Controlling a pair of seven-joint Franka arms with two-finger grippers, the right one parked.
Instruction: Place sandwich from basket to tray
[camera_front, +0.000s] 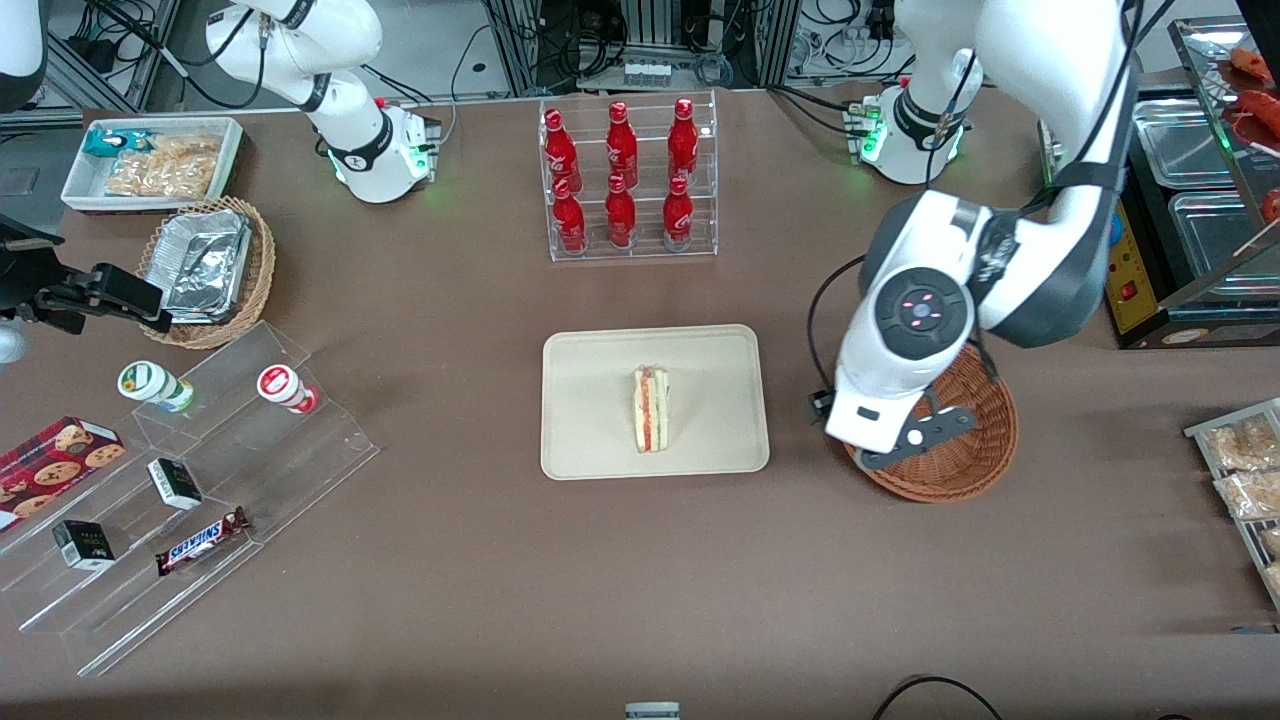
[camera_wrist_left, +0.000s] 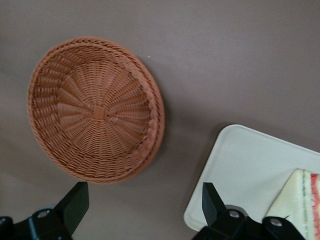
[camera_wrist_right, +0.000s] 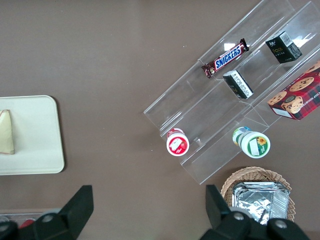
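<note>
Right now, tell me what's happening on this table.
The sandwich lies on the tray, and the basket beside the tray holds nothing. The left arm's gripper hangs above the table between the basket and the tray, fingers open, holding nothing. The placing looks done.

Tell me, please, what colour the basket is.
Reddish-brown wicker basket, clearest in the left wrist view.

Basket (camera_wrist_left: 95, 110): woven wicker, reddish-brown, rough ribbed weave. Tray (camera_front: 655, 400) beside basket: smooth matt cream, looks plastic. Sandwich (camera_front: 651, 409) on tray: soft pale bread, matt. Table (camera_front: 640, 580) under basket: matt brown, cloth-like. Gripper (camera_wrist_left: 145, 210) above table, betw. basket & tray: matt black plastic fingers, spread apart.
</note>
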